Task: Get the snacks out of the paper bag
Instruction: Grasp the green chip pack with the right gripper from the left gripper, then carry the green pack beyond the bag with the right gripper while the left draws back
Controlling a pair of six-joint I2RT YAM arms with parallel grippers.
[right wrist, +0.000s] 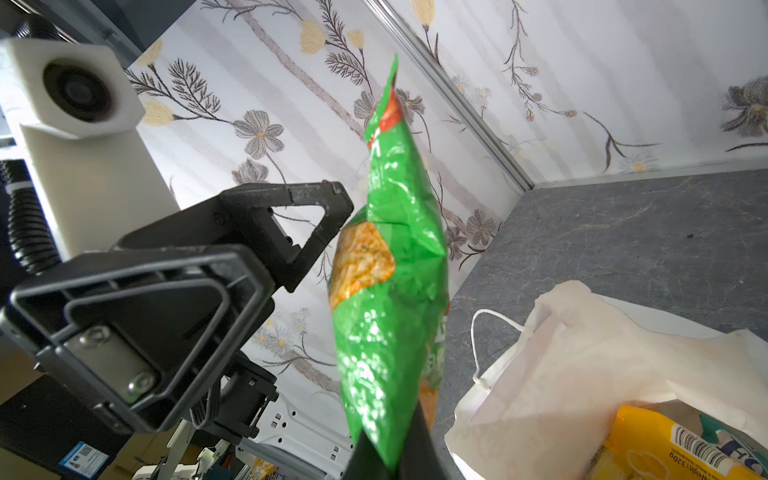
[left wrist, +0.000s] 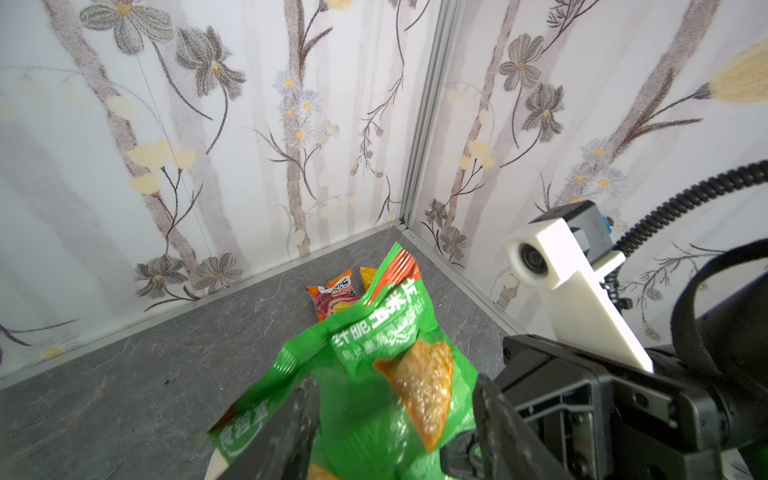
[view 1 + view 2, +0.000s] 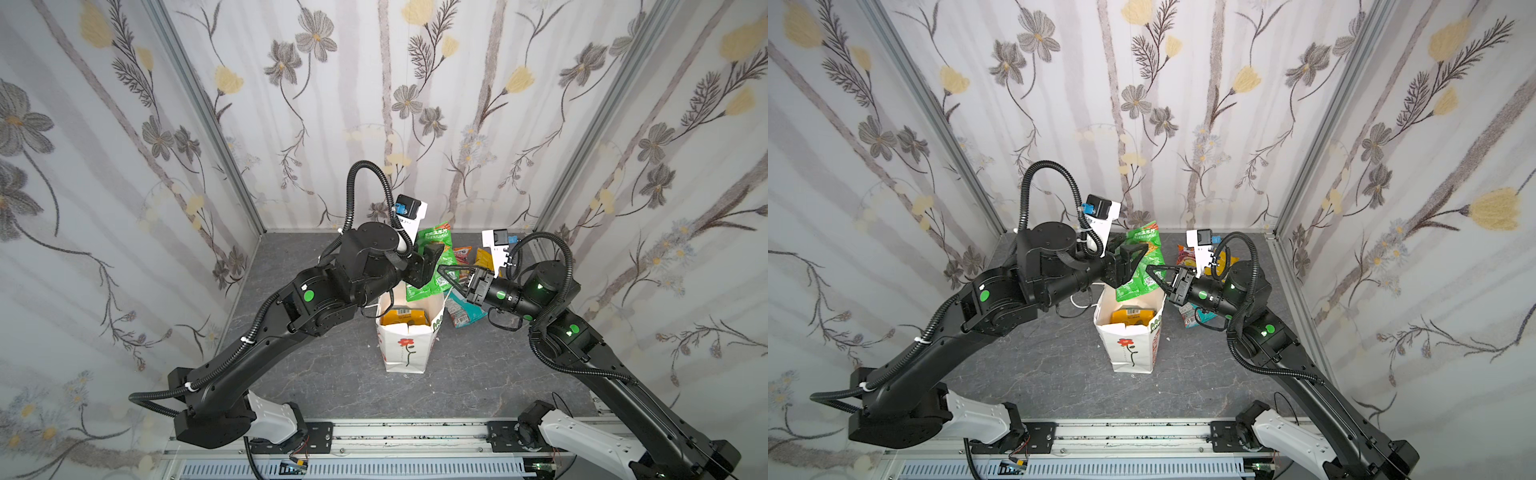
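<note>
The white paper bag [image 3: 405,353] [image 3: 1133,353] with a red flower stands upright and open at mid-table. A yellow snack packet [image 3: 405,318] [image 1: 665,449] lies inside it. A green snack packet [image 3: 432,249] [image 3: 1142,245] [image 2: 374,353] [image 1: 390,270] hangs above the bag's far rim. My right gripper [image 3: 444,270] [image 1: 390,457] is shut on its lower edge. My left gripper [image 3: 428,266] [image 2: 395,424] is open, with its jaws apart on either side of the same packet.
Three snack packets lie on the grey table right of and behind the bag: orange-pink [image 3: 461,254] [image 2: 332,295], yellow [image 3: 482,257] and teal with red [image 3: 461,311] [image 3: 1192,318]. Flowered walls close in the back and both sides. The bag's cord handle [image 1: 478,332] hangs free.
</note>
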